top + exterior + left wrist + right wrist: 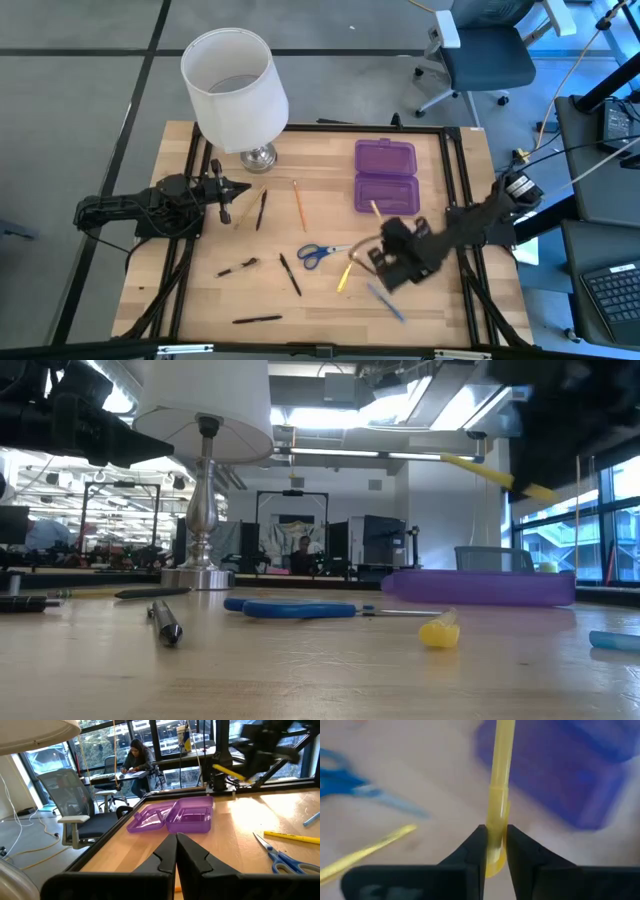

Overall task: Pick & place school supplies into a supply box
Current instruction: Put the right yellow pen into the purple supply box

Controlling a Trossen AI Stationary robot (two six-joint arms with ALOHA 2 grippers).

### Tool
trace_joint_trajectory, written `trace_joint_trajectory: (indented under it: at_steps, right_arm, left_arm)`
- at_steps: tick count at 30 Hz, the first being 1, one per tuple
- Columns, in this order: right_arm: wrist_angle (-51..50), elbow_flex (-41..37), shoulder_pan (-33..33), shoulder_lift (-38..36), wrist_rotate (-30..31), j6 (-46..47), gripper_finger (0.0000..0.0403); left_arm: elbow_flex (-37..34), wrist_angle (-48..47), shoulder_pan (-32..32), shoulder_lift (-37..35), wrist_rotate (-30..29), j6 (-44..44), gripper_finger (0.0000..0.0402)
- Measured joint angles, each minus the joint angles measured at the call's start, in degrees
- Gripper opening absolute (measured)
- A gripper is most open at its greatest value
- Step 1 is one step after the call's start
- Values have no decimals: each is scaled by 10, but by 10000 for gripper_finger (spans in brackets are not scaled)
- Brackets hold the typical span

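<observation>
The open purple supply box (385, 175) lies on the table's far right part, both halves flat; it also shows in the low view (485, 587) and the left wrist view (175, 817). My right gripper (385, 238) hovers just near of it, shut on a yellow pencil (501, 765). On the wood lie blue-handled scissors (322, 253), a second yellow pencil (346, 275), a blue pen (385, 300), an orange pencil (298, 203) and several black pens (290, 273). My left gripper (222, 190) waits shut at the table's left, in the air (176, 851). My right gripper pinches the yellow pencil near one end (495, 847) between its two fingers. The pencil runs across the fingers and sticks out toward the supply box. It is lifted clear, high above the table, nearly level with a slight tilt (490, 472).
A white-shaded lamp (235, 90) on a metal foot (258, 157) stands at the far left of the table. Black frame rails (460, 200) run along the table's sides. An office chair (480, 55) stands beyond the far edge. A person (135, 752) sits at a desk far off.
</observation>
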Motion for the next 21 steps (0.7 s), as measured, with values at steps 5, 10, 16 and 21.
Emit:
trace_joint_trajectory:
  at_steps: [5,10,16,21]
  right_arm:
    - [-91,15,-109,0,-72,-193,64]
    - [-60,-11,-228,-1,-114,-432,64]
    - [13,-43,-346,-1,-150,-701,61]
    - [147,-67,-412,-1,-248,-867,58]
  left_arm:
    - [0,0,0,0,0,0,4]
    - [0,0,0,0,0,0,4]
    - [0,0,0,0,0,0,4]
    - [0,0,0,0,0,-1,4]
